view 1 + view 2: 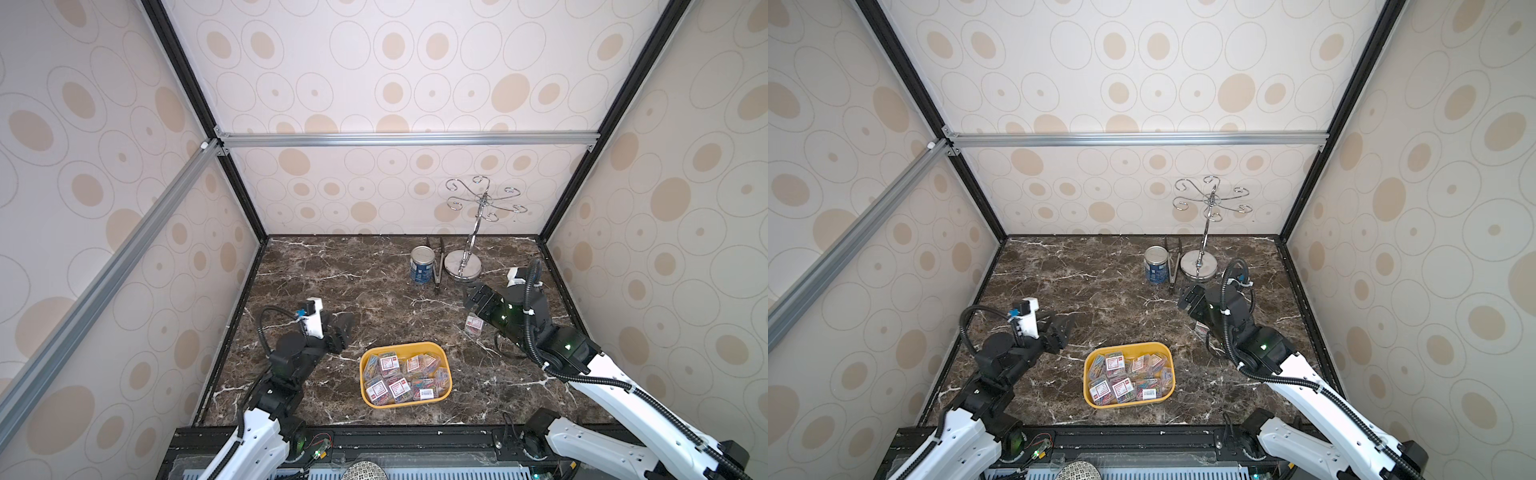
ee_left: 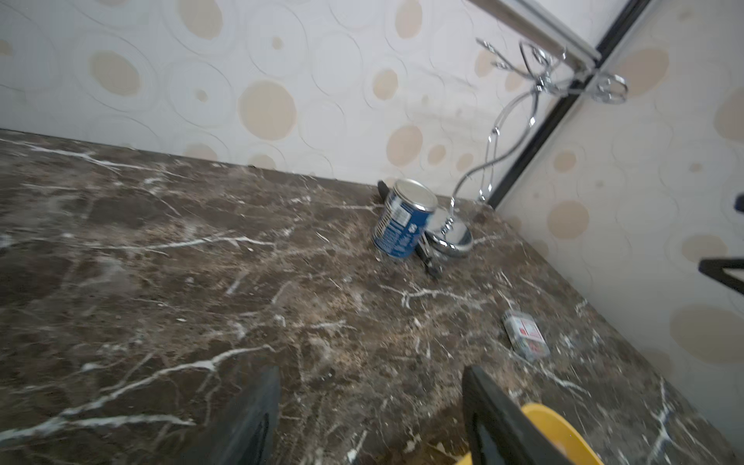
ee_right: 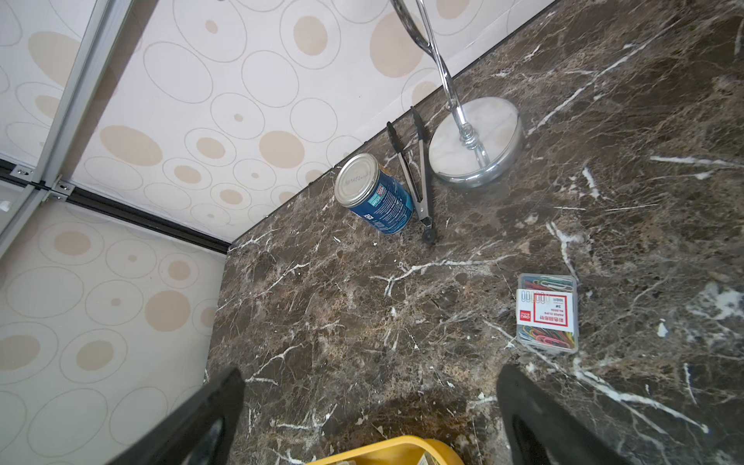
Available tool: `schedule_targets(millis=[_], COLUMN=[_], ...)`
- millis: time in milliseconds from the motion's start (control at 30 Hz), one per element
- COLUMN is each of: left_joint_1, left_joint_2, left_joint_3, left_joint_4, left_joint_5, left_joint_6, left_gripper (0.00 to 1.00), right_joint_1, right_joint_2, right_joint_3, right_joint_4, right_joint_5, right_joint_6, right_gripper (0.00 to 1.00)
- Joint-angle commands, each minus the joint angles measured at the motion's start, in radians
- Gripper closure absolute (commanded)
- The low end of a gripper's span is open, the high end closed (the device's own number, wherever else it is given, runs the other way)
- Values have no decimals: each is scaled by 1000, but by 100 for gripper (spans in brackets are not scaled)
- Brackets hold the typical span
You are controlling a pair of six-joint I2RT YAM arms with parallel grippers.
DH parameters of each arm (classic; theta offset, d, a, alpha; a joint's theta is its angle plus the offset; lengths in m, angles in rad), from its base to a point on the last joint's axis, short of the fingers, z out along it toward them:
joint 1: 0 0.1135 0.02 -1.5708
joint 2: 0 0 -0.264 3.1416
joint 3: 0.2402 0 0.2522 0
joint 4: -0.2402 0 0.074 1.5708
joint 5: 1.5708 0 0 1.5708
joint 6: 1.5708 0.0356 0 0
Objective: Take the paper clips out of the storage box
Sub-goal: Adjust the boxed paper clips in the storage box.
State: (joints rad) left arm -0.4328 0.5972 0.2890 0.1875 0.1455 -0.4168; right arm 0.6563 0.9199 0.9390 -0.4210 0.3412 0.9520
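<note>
The yellow storage box (image 1: 401, 344) (image 1: 1128, 344) sits near the table's front middle, filled with several clear cases of paper clips (image 1: 399, 376) (image 1: 1121, 376). One case of paper clips (image 1: 473, 325) (image 3: 547, 312) lies alone on the marble to the box's right, just beside my right arm; the left wrist view shows it blurred (image 2: 525, 335). My left gripper (image 1: 347, 320) (image 2: 370, 374) hovers left of the box, open and empty. Behind the lone case, my right gripper (image 1: 471, 295) (image 3: 370, 376) is open wide with nothing in it. The box's rim (image 3: 398, 447) shows below its jaws.
A blue-labelled tin can (image 1: 422, 265), metal tongs (image 1: 438, 270) and a chrome hook stand (image 1: 463, 264) are at the back right. Patterned walls enclose the table on three sides. Bare marble lies between the box and the can.
</note>
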Motion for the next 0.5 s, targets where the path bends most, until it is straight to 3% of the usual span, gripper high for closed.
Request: schedule_targets(millis=[0,200,267,467], left_joint_1=[-108,-314,-374,-510], left_joint_2=[46,161,218,440], left_joint_3=[38,113,146,242], left_joint_4=[10,2,-14,-16], left_joint_5=[-46,-89,-135,-254], left_joint_6=[69,125,135,138], left_gripper=[28,28,28,30], right_joint_1=[3,5,3,4], right_joint_2=[49,160,170,60], right_joint_3=[28,86,114,11], right_joint_4=[1,-7,-65,34], right_joint_5=[8,-107,-88,-96], right_joint_6=[-7,-17,-24,-54], right_gripper=[0,0,1,0])
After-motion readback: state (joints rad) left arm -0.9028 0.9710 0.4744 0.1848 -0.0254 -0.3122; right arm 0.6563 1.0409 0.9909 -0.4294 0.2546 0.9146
